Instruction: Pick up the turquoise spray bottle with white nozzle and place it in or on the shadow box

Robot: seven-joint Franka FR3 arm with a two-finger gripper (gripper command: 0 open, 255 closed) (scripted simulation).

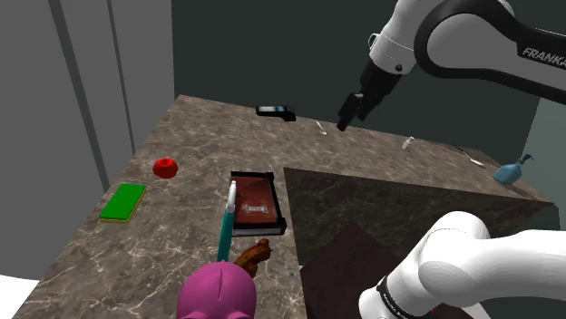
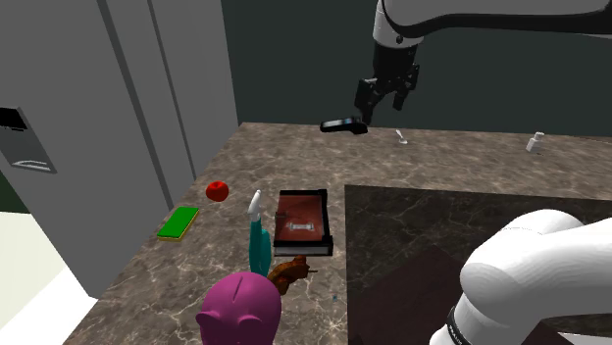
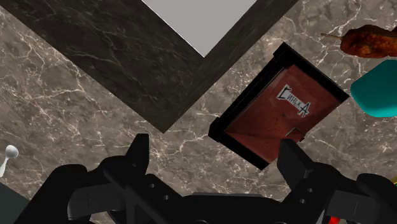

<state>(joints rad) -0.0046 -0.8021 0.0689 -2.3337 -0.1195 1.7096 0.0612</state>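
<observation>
1. Above the far part of the desk (image 1: 181, 245), the black gripper (image 1: 352, 111) hangs in the air on the white arm (image 1: 453, 36), well clear of the marble surface.
2. Gripper state: in the wrist view the two fingers (image 3: 141, 153) stand wide apart. Nothing is between them and nothing is held.
3. Task object: the turquoise spray bottle (image 1: 225, 227) with its white nozzle (image 1: 232, 192) stands on the near part of the desk, well apart from the gripper. Its nozzle end is uppermost.
4. The spray bottle is just beside the shadow box (image 1: 256, 204), on the shoulder view's left of it. Whether the two touch cannot be told.
5. The shadow box lies flat on the desk. It has a black frame and a dark red interior bearing a small pale mark.
6. A pink piggy bank (image 1: 218, 290) sits at the near desk edge, close to the base of the spray bottle. A brown piece of food (image 1: 256, 254) lies between the piggy bank and the shadow box.
7. At the shoulder view's left, a red round fruit (image 1: 165, 168) and a flat green pad (image 1: 122, 201) lie apart from each other.
8. A small black device (image 1: 275, 111) lies at the far edge, near the gripper's position.
9. The desk ends at the shoulder view's right of the shadow box, where its darker marble side face drops down around an open gap.
</observation>
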